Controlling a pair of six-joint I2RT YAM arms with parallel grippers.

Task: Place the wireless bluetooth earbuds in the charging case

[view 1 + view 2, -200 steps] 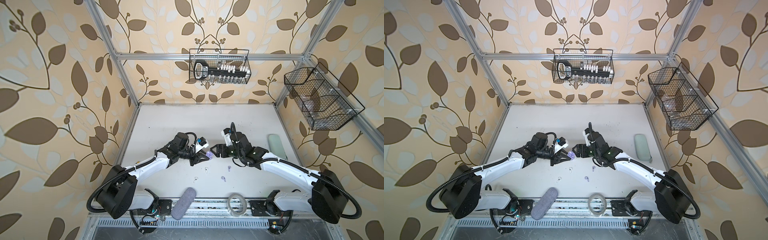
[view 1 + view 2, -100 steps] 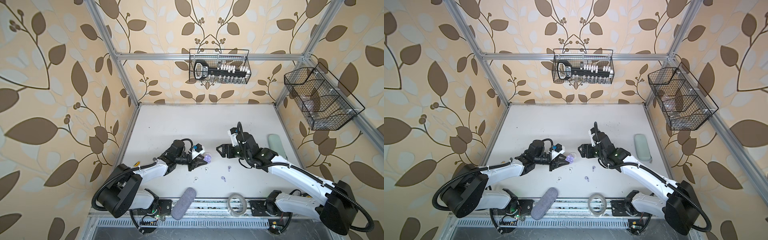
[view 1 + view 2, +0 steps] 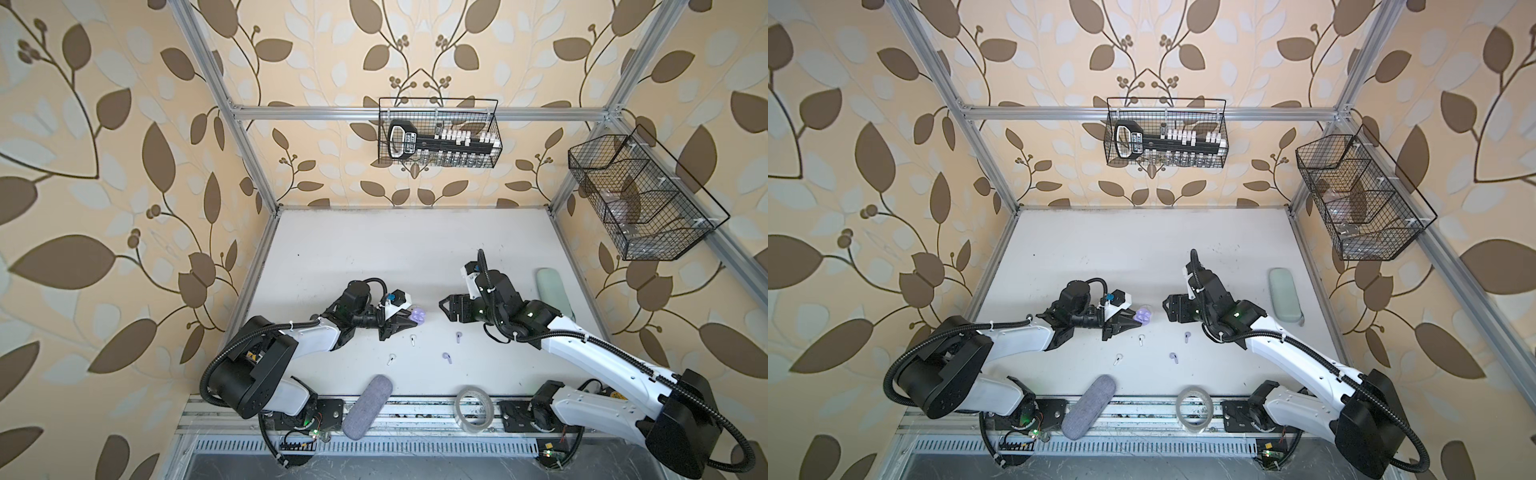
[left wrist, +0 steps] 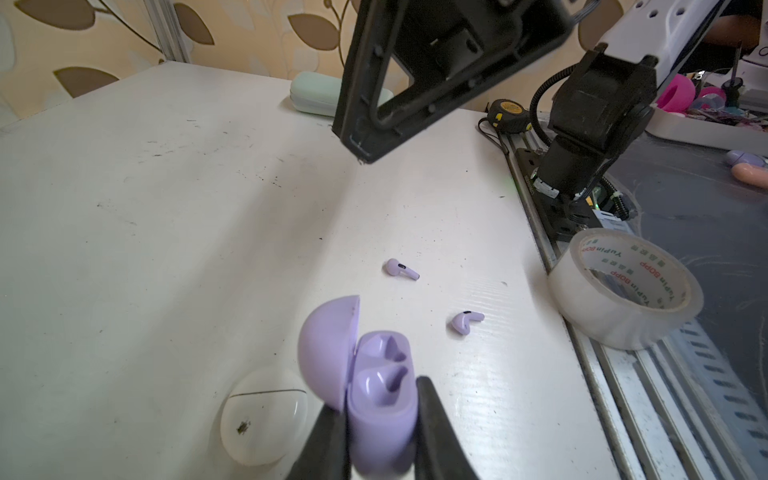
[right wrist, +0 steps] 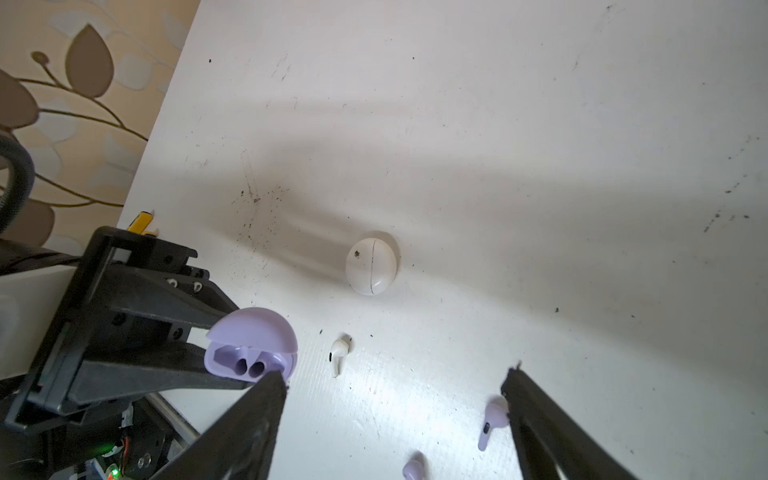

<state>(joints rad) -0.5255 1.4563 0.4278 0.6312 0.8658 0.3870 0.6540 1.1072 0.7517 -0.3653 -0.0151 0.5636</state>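
While the left gripper (image 3: pixel 405 322) is pinching the open lilac case (image 4: pixel 380 386), the right gripper (image 5: pixel 395 380) is hanging wide, empty; light, slick earbuds (image 4: pixel 401 269) are likely needing a stem pinch.

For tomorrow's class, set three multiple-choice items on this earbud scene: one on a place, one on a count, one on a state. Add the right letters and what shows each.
1. Where is the lilac case?
A. in the right gripper
B. between the fingers of the left gripper
C. in a wire basket

2. How many earbuds lie loose on the table?
A. two
B. three
C. four

3. The white case is:
A. shut
B. open and empty
C. open with earbuds inside

Answers: 1 B, the fingers clamp its base; 2 C, two white and two lilac lie there; 3 A, its seam is closed.
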